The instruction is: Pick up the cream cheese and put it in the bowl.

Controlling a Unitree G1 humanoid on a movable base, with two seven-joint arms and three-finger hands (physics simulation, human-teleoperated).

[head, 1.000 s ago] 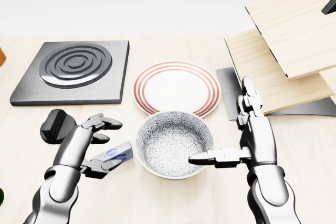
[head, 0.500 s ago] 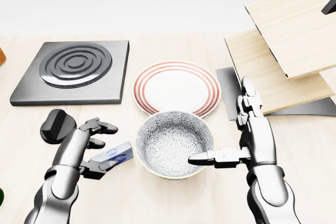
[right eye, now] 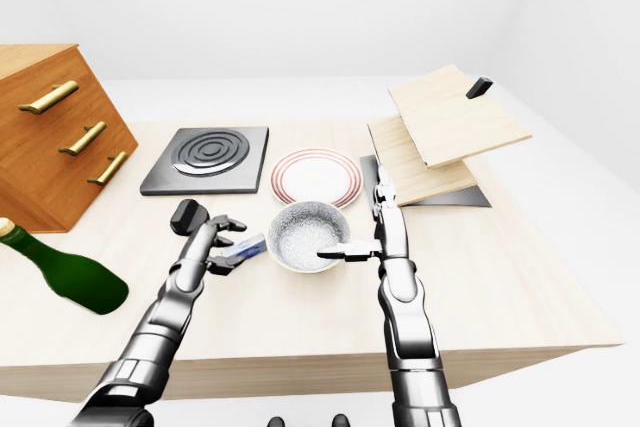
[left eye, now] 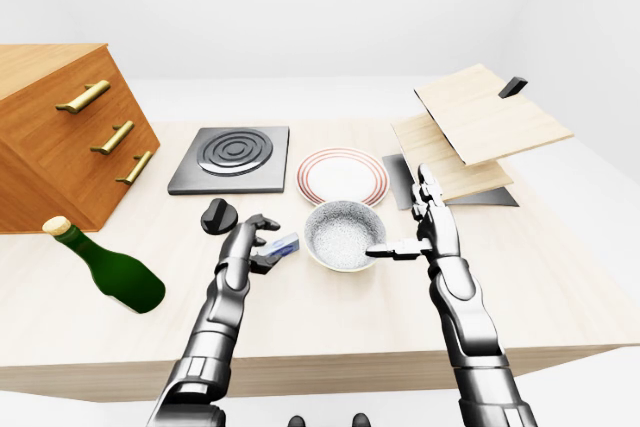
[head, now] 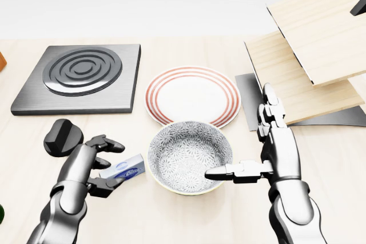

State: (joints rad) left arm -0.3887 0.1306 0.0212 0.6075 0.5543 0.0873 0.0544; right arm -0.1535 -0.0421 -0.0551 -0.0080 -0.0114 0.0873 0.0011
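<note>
My left hand [head: 97, 164] curls over the cream cheese [head: 123, 170], fingers above and thumb beneath, narrowed around the packet but not visibly clamped. The cream cheese lies on the pale wooden surface [head: 189, 221], just beside the patterned bowl [head: 189, 157], at the bowl's nine o'clock in the head view. My right hand [head: 269, 152] stands open at the bowl's three o'clock, fingers straight up, thumb reaching over the rim. A red-ringed plate [head: 193, 95] sits at the bowl's twelve o'clock.
</note>
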